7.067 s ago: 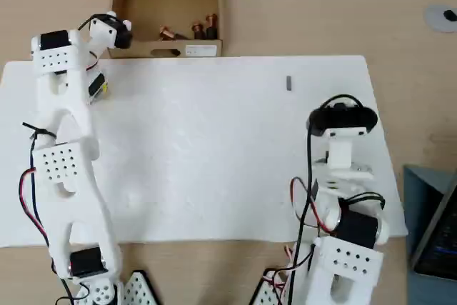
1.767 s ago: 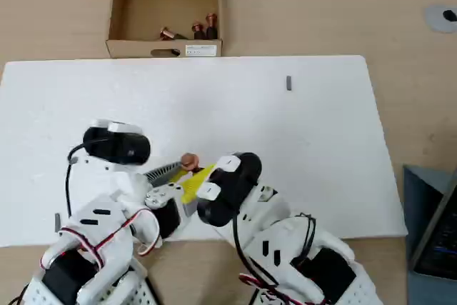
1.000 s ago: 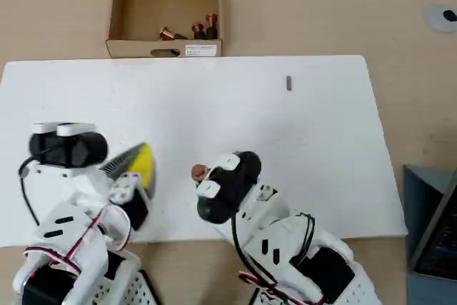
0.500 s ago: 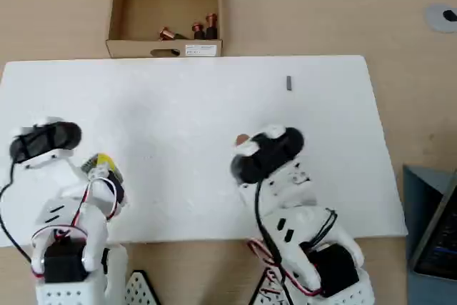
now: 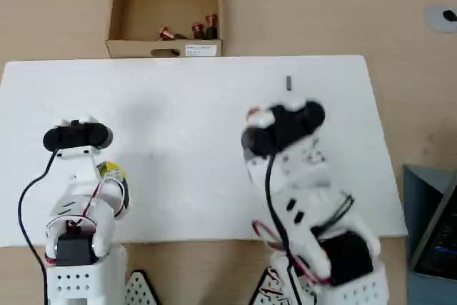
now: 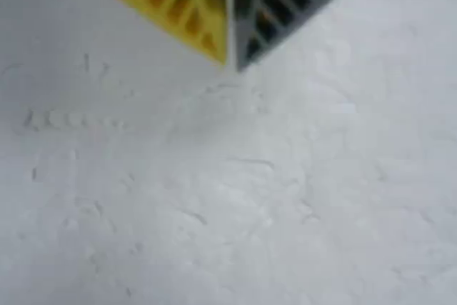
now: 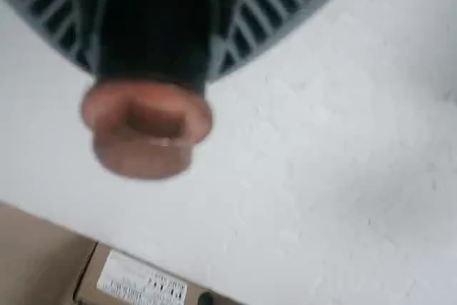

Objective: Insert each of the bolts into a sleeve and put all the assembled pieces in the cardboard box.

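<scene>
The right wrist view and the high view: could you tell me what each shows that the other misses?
Right wrist: up close, the right gripper shut on a piece, dark body, copper end. High: pieces in the box, a loose dark part, the left arm. Shared: the mat, the box's front wall, the held piece's copper end.

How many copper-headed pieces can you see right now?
4: three copper-headed black pieces in the brown cardboard box; one in the right gripper. More may be hidden.

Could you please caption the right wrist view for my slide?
Right pincer holds a copper-headed assembled piece over the white mat.
</scene>
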Controlling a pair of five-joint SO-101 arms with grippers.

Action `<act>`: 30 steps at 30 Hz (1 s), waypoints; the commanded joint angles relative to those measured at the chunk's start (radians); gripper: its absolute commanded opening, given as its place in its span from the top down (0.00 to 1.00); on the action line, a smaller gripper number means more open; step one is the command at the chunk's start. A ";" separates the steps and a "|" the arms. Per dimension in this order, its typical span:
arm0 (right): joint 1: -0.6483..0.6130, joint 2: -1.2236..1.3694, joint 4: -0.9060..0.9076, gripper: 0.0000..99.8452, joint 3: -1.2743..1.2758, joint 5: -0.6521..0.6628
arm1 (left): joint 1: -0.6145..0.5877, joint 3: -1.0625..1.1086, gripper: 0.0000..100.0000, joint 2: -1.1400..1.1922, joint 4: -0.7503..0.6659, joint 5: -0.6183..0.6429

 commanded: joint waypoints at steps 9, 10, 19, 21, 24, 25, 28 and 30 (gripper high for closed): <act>0.008 0.522 -0.181 0.99 -0.407 -0.002 | -0.008 0.080 1.00 -0.004 -0.018 -0.002; 0.008 0.555 -0.195 0.99 -0.426 -0.002 | -0.008 0.080 1.00 -0.004 -0.018 -0.002; 0.012 0.898 -0.330 0.99 -0.671 0.002 | -0.006 0.080 1.00 -0.004 -0.020 0.000; 0.012 0.987 -0.358 0.99 -0.737 0.002 | -0.008 0.078 1.00 -0.004 -0.020 0.000; 0.012 1.119 -0.397 0.99 -0.842 0.002 | -0.008 0.078 1.00 -0.004 -0.020 0.000; 0.013 1.164 -0.410 0.99 -0.878 0.002 | -0.008 0.078 1.00 -0.004 -0.020 0.000; 0.013 1.288 -0.423 0.99 -0.992 0.002 | -0.002 0.078 1.00 -0.004 -0.020 -0.005; 0.013 1.368 -0.423 0.99 -1.069 0.002 | 0.000 0.078 1.00 -0.004 -0.020 -0.005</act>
